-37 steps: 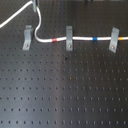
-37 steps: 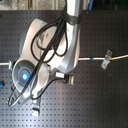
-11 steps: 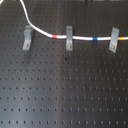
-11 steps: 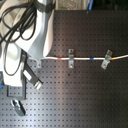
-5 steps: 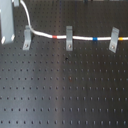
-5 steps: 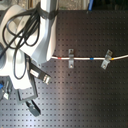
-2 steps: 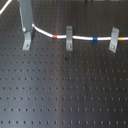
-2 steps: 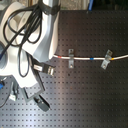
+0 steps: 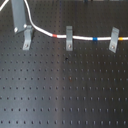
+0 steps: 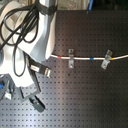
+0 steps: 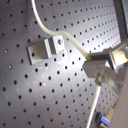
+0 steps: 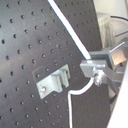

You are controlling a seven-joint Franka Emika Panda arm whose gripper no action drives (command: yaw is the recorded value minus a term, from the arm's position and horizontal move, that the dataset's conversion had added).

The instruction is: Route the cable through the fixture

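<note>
Cable point(image 9: 80, 36) is shown already seated in the middle clip point(image 9: 69, 38) and far clip point(image 9: 114, 40) at the first exterior view's right; the leftmost fixture point(image 9: 27, 36) is not yet threaded. In both wrist views the gripper point(image 12: 96, 71) is closed on the cable, just beside that fixture point(image 12: 54, 82). The next move is judged to call for lowering the held span into the clip's slot (slack permitting). No legible writing or brand is found on the perforated board point(image 9: 65, 95).
</note>
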